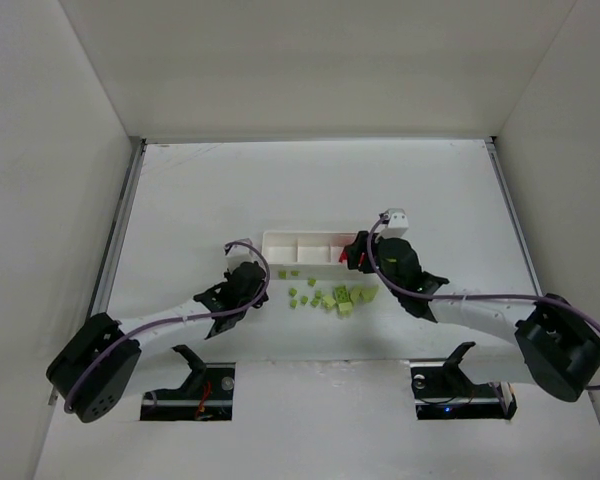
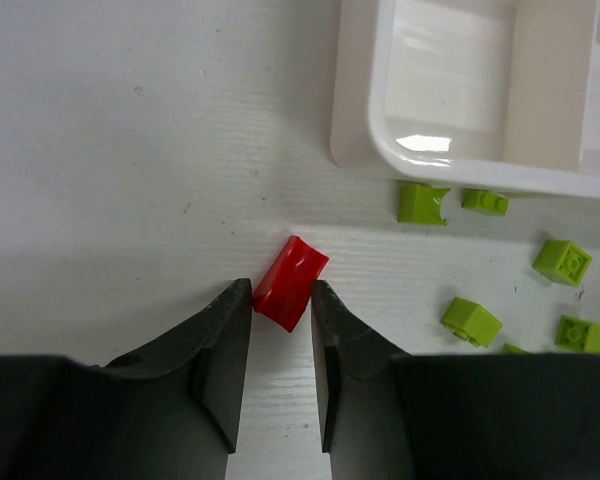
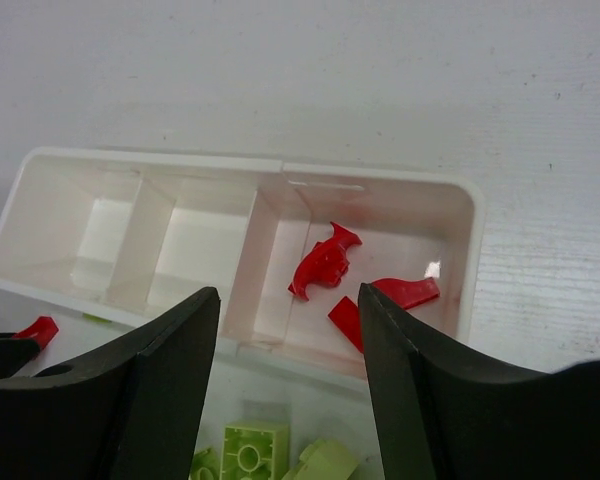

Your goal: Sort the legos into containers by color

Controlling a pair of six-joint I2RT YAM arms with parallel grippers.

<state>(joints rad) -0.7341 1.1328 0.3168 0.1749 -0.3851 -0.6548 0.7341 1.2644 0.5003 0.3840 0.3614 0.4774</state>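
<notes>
The white tray (image 1: 280,240) lies mid-table, and its rim also shows in the left wrist view (image 2: 360,140) and the right wrist view (image 3: 380,175). Its right compartment holds three red pieces (image 3: 325,262); the other two look empty. My left gripper (image 1: 250,280) is low at the table left of the tray's near corner, its fingertips (image 2: 281,292) closed on the end of a red brick (image 2: 294,275). My right gripper (image 1: 358,254) is open and empty (image 3: 288,290) above the tray's right compartment. Several lime green bricks (image 1: 335,296) lie loose in front of the tray.
Green bricks lie just right of my left gripper (image 2: 471,321) and along the tray's near wall (image 2: 423,203). More green bricks sit below my right gripper (image 3: 252,448). White walls enclose the table on three sides.
</notes>
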